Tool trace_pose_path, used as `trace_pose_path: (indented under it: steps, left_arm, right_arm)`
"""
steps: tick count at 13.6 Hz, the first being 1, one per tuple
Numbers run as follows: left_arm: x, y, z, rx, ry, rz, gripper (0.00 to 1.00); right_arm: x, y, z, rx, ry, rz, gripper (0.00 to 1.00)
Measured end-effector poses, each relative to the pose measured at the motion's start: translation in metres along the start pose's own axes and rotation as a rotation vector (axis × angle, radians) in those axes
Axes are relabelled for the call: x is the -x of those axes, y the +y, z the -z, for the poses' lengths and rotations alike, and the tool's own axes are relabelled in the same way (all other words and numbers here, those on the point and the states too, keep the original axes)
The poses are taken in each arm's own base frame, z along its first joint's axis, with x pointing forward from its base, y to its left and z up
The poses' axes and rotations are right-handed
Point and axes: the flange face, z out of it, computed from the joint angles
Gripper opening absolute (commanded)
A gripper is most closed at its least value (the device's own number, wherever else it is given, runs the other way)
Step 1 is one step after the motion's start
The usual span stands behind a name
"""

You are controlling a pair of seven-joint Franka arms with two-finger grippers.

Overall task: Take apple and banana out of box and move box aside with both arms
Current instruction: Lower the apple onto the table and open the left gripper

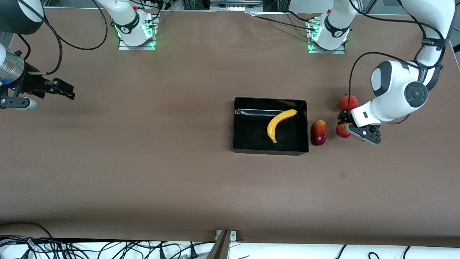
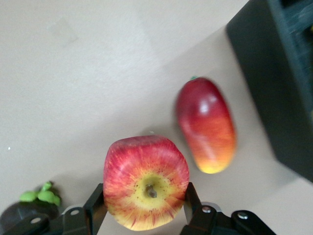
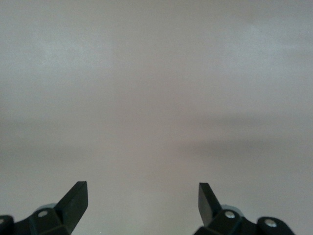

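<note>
Nearest the front camera of all the things on the brown table [image 1: 151,180] sits the box [image 1: 239,124], a shallow black tray with upright walls, lying somewhat toward the left arm's end. Inside it lies the banana [image 1: 278,124], curved, with one tip close to the wall nearer the camera and the other tip up toward the wall nearer the robots' bases.

Just beside the box, outside its wall on the side toward the left arm's end, lies a mango [image 1: 318,132], red shading to yellow at one end, apart from the wall and resting on the table; the left wrist view shows it [image 2: 208,126] between the box [image 2: 274,88] and the apple.

Next to the mango, farther toward the left arm's end, the left gripper [image 1: 345,126] has its fingers pinched on the apple [image 1: 342,130]. In the left wrist view the apple [image 2: 145,182] fills the gap between the two black fingers [image 2: 95,208], stem end facing the camera, with each finger pressed to one side of it. A dark mangosteen [image 2: 29,210] with green leaves shows at the edge of that view.

A little farther from the camera than the apple sits a red pomegranate [image 1: 348,102], partly hidden by the left arm.

At the right arm's end of the table, the right gripper [image 1: 64,90] waits over bare table, well apart from everything, its fingers [image 3: 73,200] spread wide with nothing between them.
</note>
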Motion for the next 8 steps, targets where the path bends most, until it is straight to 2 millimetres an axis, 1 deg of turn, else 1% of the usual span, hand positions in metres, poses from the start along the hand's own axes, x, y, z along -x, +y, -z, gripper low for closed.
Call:
trace_pose_path:
  steps: [2,3,4,5,8]
  left_arm:
    - [0.006,-0.010,-0.032,0.019,-0.012,-0.006,0.00]
    - [0.007,-0.011,-0.043,0.027,-0.017,-0.007,0.00]
    - [0.008,-0.011,-0.051,0.033,-0.022,-0.006,0.35]
    - [0.008,-0.011,-0.055,0.038,-0.026,-0.006,0.99]
    - [0.007,-0.013,-0.052,0.037,-0.025,-0.005,1.00]
  right_arm:
    - [0.000,0.000,0.000,0.000,0.000,0.000,1.00]
    - [0.000,0.000,0.000,0.000,0.000,0.000,1.00]
    - [0.000,0.000,0.000,0.000,0.000,0.000,1.00]
    - [0.000,0.000,0.000,0.000,0.000,0.000,1.00]
    - [0.000,0.000,0.000,0.000,0.000,0.000,1.00]
